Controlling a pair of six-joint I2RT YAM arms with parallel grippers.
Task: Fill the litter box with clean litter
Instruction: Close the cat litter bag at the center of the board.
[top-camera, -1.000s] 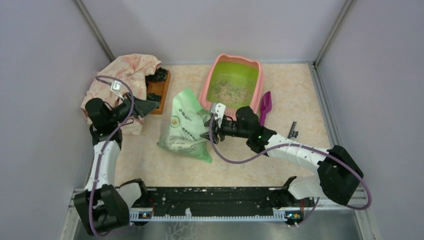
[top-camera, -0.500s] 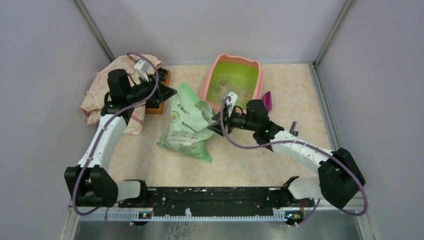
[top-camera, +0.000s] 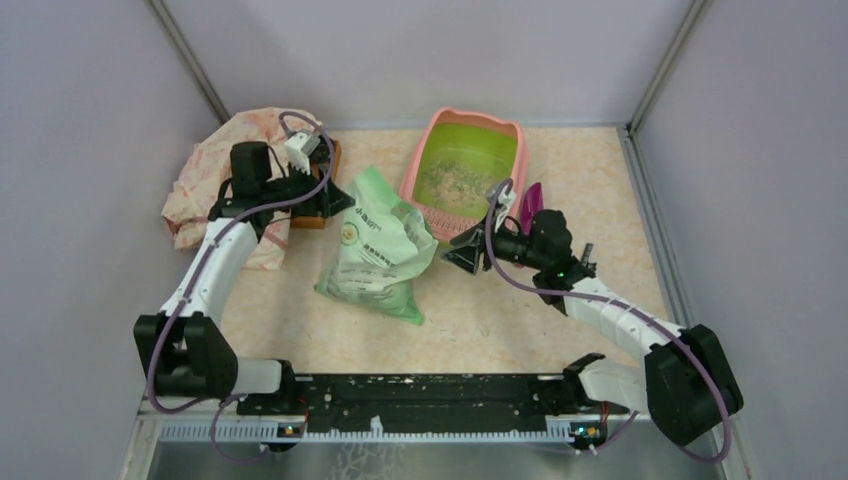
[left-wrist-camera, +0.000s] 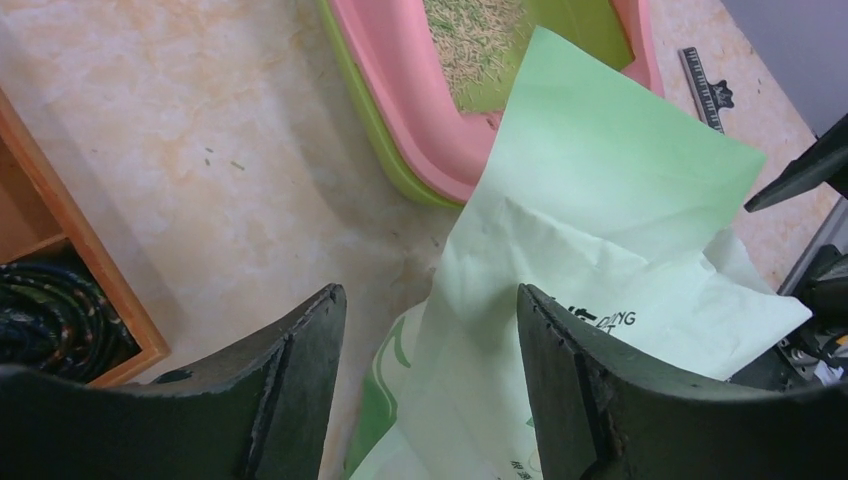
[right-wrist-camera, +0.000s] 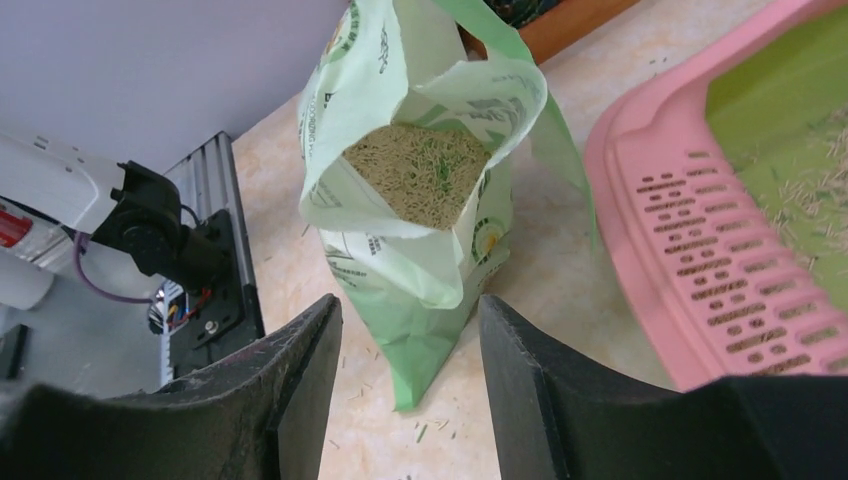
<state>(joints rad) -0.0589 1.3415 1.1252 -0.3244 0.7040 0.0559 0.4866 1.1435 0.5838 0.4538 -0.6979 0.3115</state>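
At frame centre the open bag (top-camera: 375, 250) lies with its mouth beside the litter box (top-camera: 412, 170), likely for pouring; left gripper (left-wrist-camera: 430, 300) and right gripper (right-wrist-camera: 410, 310) gape wide, both empty.

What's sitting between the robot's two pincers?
The light green bag, its top open, lies between the left pincer and the right pincer, seen in the top view.

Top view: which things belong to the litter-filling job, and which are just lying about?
Job: pink-rimmed, lime-green plastic litter box; pale grainy litter; open light green printed bag; perhaps the magenta plastic scoop.
Lying about: crumpled pink patterned cloth; brown wooden box; small black notched strip.
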